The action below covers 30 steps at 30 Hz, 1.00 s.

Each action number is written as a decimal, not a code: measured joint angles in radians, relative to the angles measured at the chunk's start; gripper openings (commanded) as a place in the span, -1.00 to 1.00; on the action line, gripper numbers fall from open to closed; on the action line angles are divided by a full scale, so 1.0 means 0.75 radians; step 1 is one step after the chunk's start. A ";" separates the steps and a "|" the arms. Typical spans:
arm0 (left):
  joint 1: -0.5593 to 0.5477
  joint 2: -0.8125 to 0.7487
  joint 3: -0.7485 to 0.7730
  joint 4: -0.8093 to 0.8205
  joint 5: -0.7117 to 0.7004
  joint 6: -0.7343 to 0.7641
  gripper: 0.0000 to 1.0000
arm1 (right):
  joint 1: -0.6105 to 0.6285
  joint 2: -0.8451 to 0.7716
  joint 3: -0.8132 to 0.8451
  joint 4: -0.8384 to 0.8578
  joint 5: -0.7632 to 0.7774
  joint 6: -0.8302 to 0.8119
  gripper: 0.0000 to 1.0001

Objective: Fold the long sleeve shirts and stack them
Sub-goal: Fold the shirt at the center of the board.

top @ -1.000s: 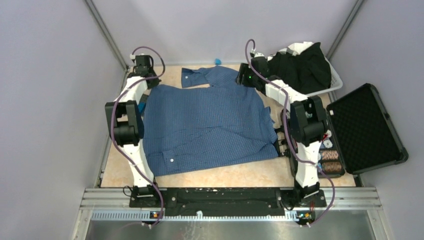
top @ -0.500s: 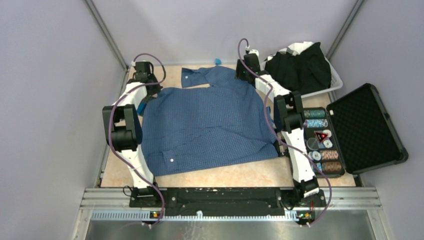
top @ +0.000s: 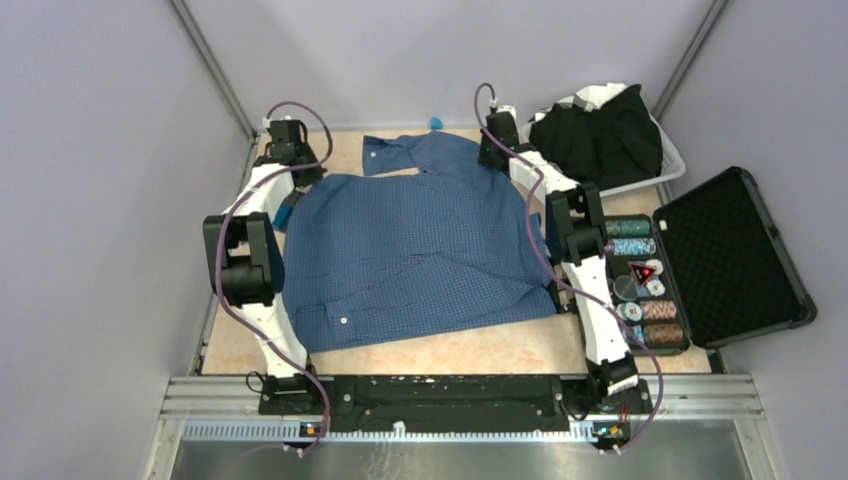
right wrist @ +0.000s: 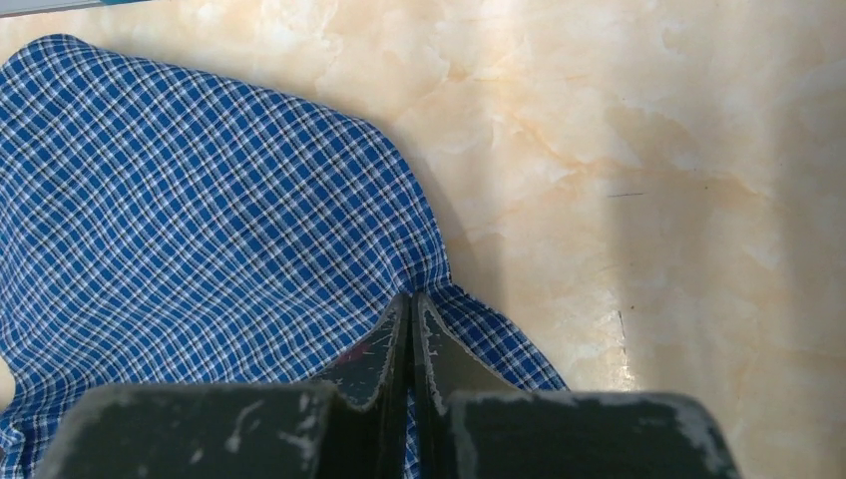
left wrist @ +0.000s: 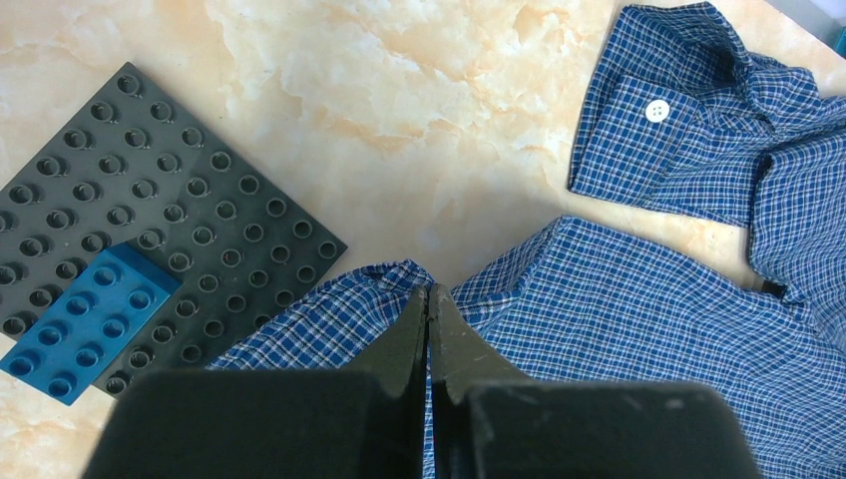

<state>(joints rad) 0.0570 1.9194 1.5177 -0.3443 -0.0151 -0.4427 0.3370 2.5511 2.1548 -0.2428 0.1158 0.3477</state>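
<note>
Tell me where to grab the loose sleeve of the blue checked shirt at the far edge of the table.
Pinch the cuff, near its white button, coming straight down from the bare-table side. It lies flat, apart from the shirt body, with open table along its free edge, so a finger can probably slide under there.

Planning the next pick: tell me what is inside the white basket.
Black clothes are heaped above the basket's rim. How many pieces there are, and anything lying beneath them, is covered by the heap.
</note>
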 measured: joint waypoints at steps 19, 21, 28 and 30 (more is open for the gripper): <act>0.000 -0.161 -0.113 -0.007 -0.077 0.060 -1.00 | 0.000 -0.496 -0.343 -0.013 0.028 -0.008 -1.00; 0.000 -0.197 -0.154 -0.005 -0.080 0.060 -1.00 | 0.000 -0.603 -0.450 0.002 0.022 0.003 -1.00; -0.001 -0.385 -0.397 0.006 -0.106 0.042 -1.00 | 0.011 -0.944 -0.896 0.065 -0.007 0.067 -1.00; -0.001 -0.459 -0.499 0.015 -0.108 0.028 -1.00 | 0.023 -1.045 -1.053 0.083 -0.012 0.094 -1.00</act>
<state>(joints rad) 0.0563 1.5753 1.1435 -0.3332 -0.0959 -0.4217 0.3542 1.7672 1.3651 -0.1802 0.1066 0.4179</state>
